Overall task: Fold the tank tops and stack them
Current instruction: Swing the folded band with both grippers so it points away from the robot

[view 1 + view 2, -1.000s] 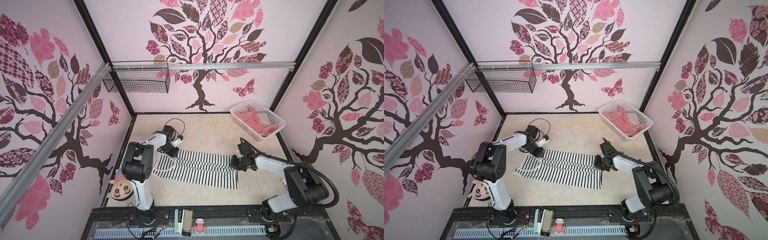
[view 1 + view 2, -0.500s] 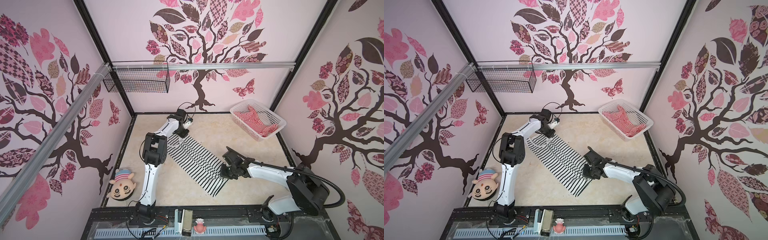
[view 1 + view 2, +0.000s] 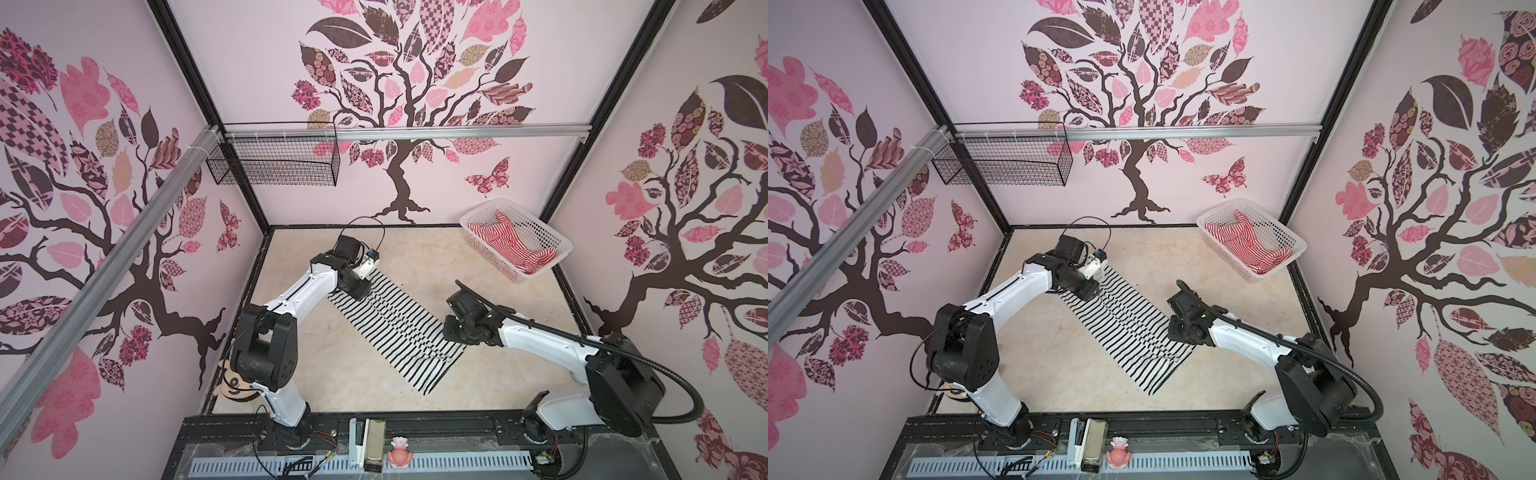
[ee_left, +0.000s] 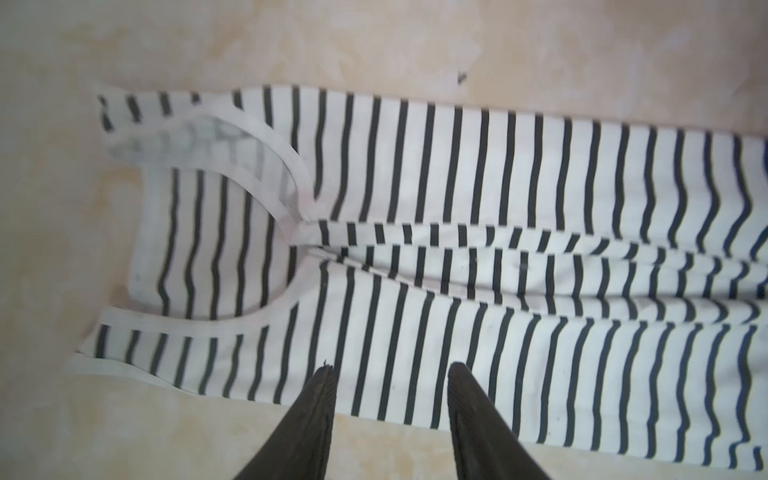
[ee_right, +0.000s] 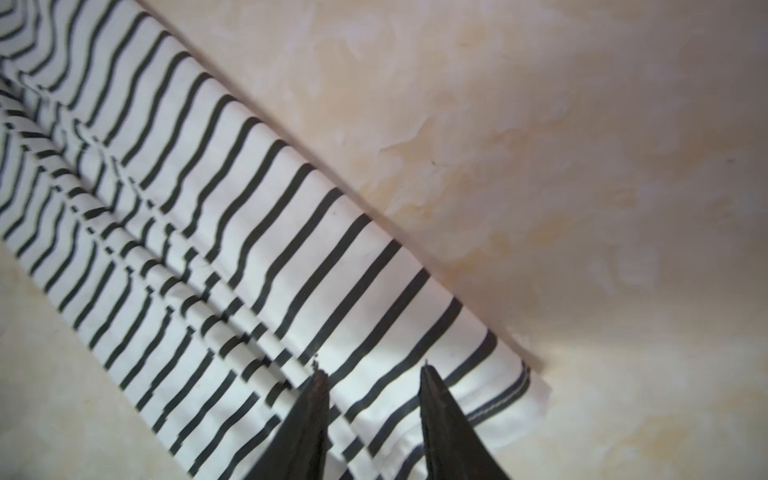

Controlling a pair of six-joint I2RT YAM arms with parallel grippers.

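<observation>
Left gripper (image 4: 390, 368): fingers spread apart, pinching nothing, over the strap end of the black top (image 3: 395, 328).
Right gripper (image 5: 372, 370): fingers spread apart too, pinching nothing, over the hem end.
Black top: flat on the table (image 3: 332, 374), folded into a long strip, slanting from back left to front right.
Red top (image 3: 511, 245): bunched in the basket (image 3: 486, 255), back right.

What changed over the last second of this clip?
The black-and-white top swung from lying across the table to a diagonal: the left tool carried its strap end toward the back, the right tool its hem toward the front. Both tools then opened and let go. The red-and-white top stayed in the basket.
</observation>
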